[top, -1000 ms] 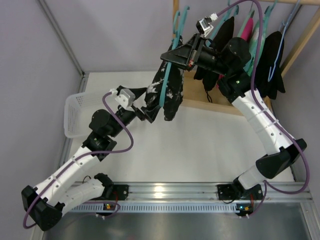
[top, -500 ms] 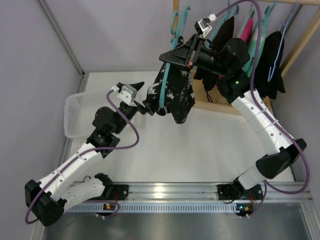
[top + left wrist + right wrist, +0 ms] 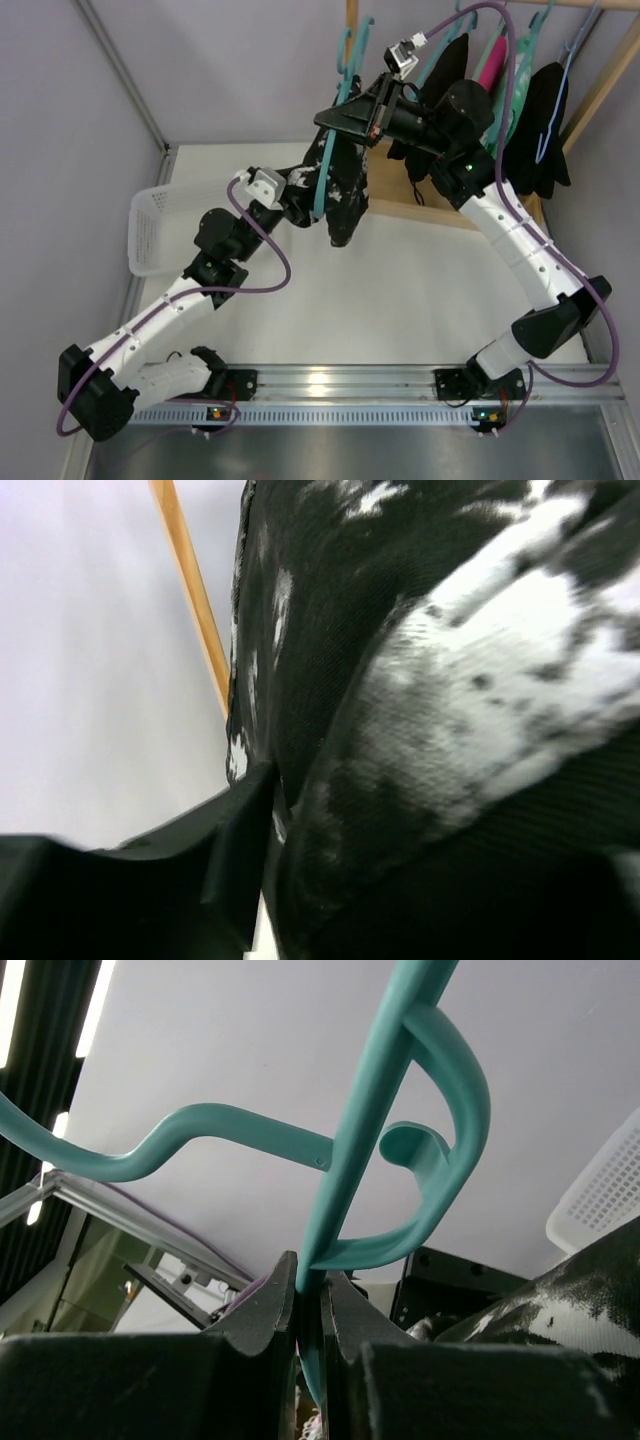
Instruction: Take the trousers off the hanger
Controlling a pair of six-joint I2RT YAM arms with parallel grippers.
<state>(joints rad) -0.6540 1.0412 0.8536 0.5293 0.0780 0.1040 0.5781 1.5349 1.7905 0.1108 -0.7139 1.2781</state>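
The trousers (image 3: 346, 190), black with white splotches, hang from the teal hanger (image 3: 322, 185) above the table's far side. My right gripper (image 3: 342, 118) is shut on the hanger (image 3: 372, 1110) just below its hook, the thin teal bar pinched between both fingers. My left gripper (image 3: 300, 196) is pressed into the left edge of the trousers. In the left wrist view the trousers (image 3: 450, 680) fill the middle and right of the frame and bunch against one dark finger (image 3: 238, 855). The other finger is hidden by cloth, so how far the jaws have closed does not show.
A white mesh basket (image 3: 150, 232) sits at the table's left edge. A wooden rack (image 3: 432, 208) at the back right carries plain black (image 3: 548, 120), pink (image 3: 490, 58) and green garments on teal hangers. A wooden post (image 3: 190, 590) shows beside the trousers.
My left gripper has moved toward the back into the trousers' edge, and its jaws have narrowed. The trousers swung right, then back. My right gripper kept hold of the hanger.
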